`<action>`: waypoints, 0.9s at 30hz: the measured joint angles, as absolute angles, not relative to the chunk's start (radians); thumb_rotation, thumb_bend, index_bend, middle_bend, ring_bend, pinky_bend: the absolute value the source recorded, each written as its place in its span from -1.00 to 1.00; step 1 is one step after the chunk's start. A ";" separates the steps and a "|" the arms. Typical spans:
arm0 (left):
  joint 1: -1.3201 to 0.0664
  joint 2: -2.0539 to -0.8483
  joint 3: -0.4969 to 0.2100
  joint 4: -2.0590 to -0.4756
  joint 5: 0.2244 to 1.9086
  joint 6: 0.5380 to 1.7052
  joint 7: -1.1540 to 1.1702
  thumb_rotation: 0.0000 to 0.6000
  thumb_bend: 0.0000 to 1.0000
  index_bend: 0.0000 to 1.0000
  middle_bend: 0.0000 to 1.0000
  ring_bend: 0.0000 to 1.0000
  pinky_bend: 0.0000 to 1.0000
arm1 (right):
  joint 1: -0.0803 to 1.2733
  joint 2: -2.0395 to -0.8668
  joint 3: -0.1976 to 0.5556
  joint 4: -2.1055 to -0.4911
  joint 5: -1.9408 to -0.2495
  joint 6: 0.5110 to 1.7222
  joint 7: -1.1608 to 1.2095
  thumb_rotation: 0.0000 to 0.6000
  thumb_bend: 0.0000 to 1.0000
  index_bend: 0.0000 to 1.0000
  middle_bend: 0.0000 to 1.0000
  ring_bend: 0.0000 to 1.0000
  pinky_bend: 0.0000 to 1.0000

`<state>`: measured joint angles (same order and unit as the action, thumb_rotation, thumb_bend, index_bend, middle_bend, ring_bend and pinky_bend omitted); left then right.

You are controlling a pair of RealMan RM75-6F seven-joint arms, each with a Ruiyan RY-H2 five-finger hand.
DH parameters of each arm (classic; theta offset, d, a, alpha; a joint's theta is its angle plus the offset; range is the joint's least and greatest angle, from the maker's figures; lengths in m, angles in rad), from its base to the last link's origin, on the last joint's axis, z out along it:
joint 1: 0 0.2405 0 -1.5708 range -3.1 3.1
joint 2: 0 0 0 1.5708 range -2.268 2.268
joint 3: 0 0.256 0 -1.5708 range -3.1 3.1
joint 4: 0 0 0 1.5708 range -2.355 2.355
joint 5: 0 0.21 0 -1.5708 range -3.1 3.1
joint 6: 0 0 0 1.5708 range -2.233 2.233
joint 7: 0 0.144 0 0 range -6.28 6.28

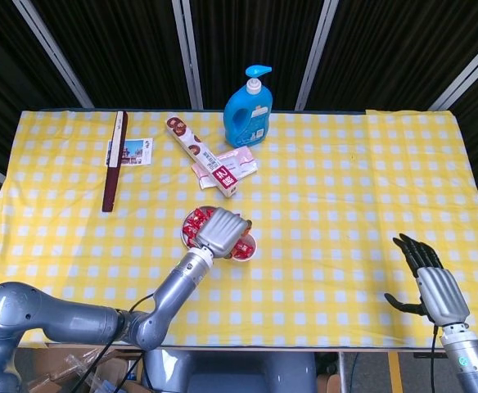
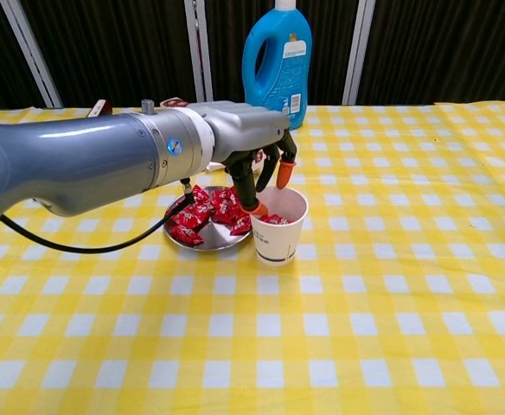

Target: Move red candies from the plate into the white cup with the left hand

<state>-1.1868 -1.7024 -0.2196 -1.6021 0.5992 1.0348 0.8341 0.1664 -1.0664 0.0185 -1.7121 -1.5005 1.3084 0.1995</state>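
We judge this to be the drop step: our left hand (image 2: 251,149) hangs over the white cup (image 2: 279,225), its orange-tipped fingers (image 2: 285,176) pointing down, one at the near rim and one just above the mouth. We see nothing pinched between the fingers; they look parted and released, though the head view hides their undersides behind the back of the hand (image 1: 220,230), so we cannot be wholly sure.

A red candy (image 2: 274,220) already lies inside the cup, directly below the fingers. The rest of the red candies (image 2: 202,213) sit heaped on the plate (image 2: 183,240), just to the wrist side of the fingers and lower, touching the cup's flank or very nearly so.

If the hand is indeed free, the next move calls for lifting clear of the rim, swinging back over the plate, and closing on one wrapped piece without nudging the cup, which stands very close.

Our right hand (image 1: 435,282) hovers well away at the table's (image 1: 345,188) near edge, fingers spread, holding nothing.
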 measured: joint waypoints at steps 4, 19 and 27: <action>-1.183 -1.703 -0.223 -1.606 0.616 1.045 0.819 1.00 -0.46 -0.18 -0.03 0.61 0.76 | 0.166 -1.067 0.019 -1.712 -1.499 1.309 0.199 1.00 -0.45 -1.00 -1.00 -1.00 -1.00; -1.137 -1.630 -0.216 -1.616 0.593 1.073 0.794 1.00 -0.60 -0.66 -0.62 0.55 0.74 | 0.166 -1.066 0.018 -1.712 -1.500 1.309 0.203 1.00 -0.45 -1.00 -1.00 -1.00 -1.00; -1.141 -1.627 -0.182 -1.558 0.494 1.013 0.836 1.00 -0.61 -0.66 -0.63 0.55 0.74 | 0.168 -1.068 0.019 -1.714 -1.497 1.306 0.196 1.00 -0.45 -1.00 -1.00 -1.00 -1.00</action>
